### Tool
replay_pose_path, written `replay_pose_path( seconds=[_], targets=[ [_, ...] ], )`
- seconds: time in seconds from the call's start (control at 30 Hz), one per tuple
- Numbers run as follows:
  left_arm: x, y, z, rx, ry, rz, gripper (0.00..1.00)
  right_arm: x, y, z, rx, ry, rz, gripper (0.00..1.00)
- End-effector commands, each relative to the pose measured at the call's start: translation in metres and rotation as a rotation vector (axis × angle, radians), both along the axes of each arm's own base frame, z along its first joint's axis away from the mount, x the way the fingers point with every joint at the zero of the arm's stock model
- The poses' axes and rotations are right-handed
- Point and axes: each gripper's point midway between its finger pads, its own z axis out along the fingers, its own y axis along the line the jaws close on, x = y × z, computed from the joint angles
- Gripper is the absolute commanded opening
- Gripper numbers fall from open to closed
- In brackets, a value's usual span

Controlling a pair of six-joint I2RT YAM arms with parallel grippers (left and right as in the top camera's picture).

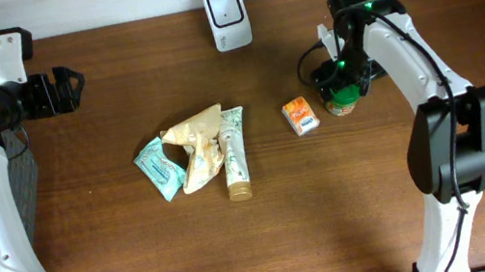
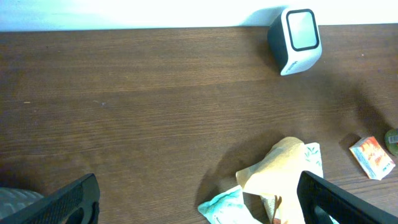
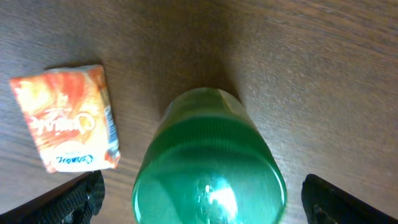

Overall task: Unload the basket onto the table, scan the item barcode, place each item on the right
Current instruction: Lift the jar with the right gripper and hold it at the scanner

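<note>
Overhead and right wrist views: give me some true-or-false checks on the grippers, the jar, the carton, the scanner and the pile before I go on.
1. The right gripper is shut on the green-lidded jar. False: its fingers stand apart on either side of the jar, with a gap showing on each side.
2. The small orange carton lies flat on the table beside the jar, not touching it. True.
3. The white box-shaped scanner stands at the table edge nearest the arms' bases. False: it stands at the far edge, by the wall.
4. The left gripper is open and holds nothing. True.
5. The pale green tube with a brown cap lies alone, away from other items. False: it lies against the crumpled beige bag.
</note>
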Motion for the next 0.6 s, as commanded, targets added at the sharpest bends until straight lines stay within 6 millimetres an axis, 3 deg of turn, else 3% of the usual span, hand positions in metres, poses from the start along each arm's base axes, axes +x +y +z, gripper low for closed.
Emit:
replay_pose_path(
  seconds=[0.0,0.2,0.33,0.4,0.47,0.57],
  targets=[
    [0.001,-0.001,0.004,-0.011,-0.01,0.0,0.99,0.009,-0.004,-0.005,-0.018,-0.017,0.016,0.98],
    [0.001,-0.001,0.004,-0.011,-0.009,0.0,0.99,0.008,-0.018,-0.007,-0.024,-0.007,-0.059,0.8],
    [0.001,-0.001,0.004,-0.011,-0.009,0.0,0.99,0.007,-0.016,-0.007,-0.014,-0.002,-0.083,0.68],
    [0.001,-0.001,0.004,-0.011,-0.009,0.0,0.99,0.004,-0.016,-0.007,-0.016,0.009,-0.082,0.53],
    [0.001,-0.001,0.004,-0.011,-0.009,0.0,0.99,-0.001,-0.016,-0.007,-0.017,0.029,-0.081,0.47],
    [0.001,-0.001,0.004,-0.011,-0.009,0.0,0.99,0.001,-0.003,0.0,0.06,0.024,-0.073,0.47]
  ],
)
